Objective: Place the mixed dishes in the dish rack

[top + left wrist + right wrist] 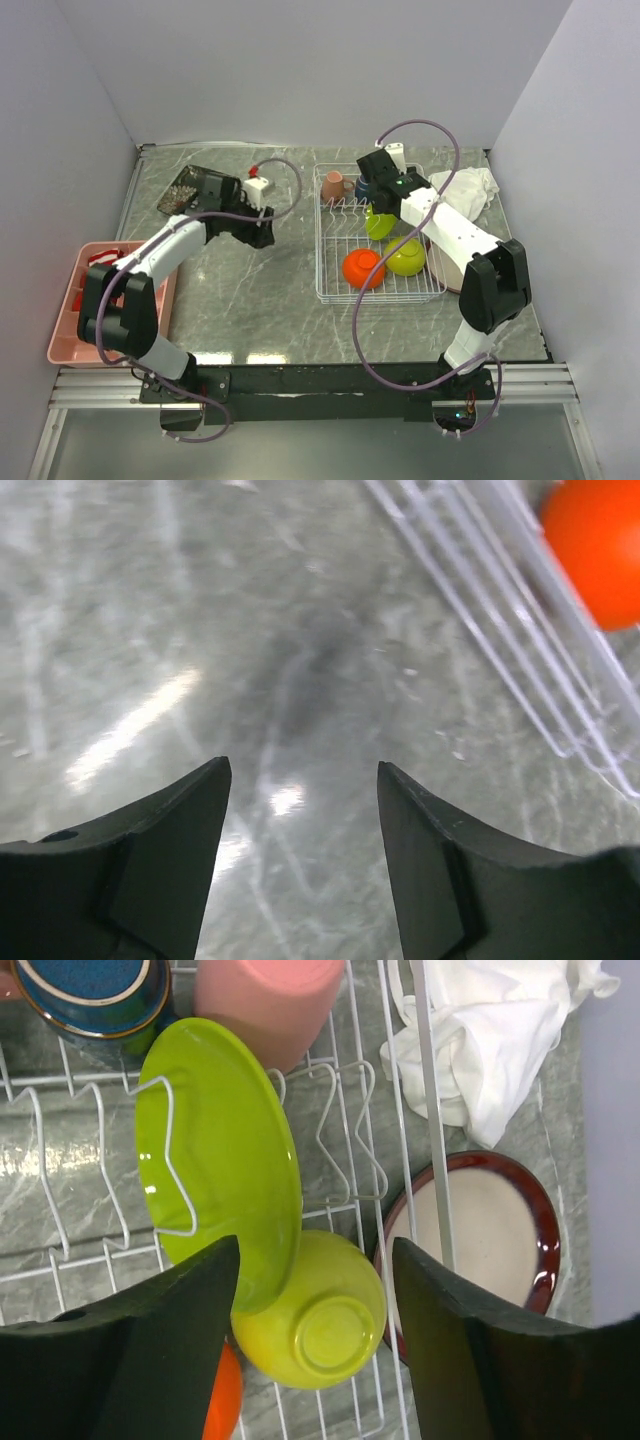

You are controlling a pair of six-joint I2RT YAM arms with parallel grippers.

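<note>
While left gripper [302, 770], right gripper [315, 1248] are gaping empty, black floral square plate [181, 190], brown round plate [490, 1230] are awaiting pickup, racking.

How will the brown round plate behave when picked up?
The brown round plate looks glazed and glossy: probably rigid and slippery. It lies flat beside the dish rack, so it would likely slide rather than tip when pushed. Seems ceramic, so possibly heavy and chippable.
</note>
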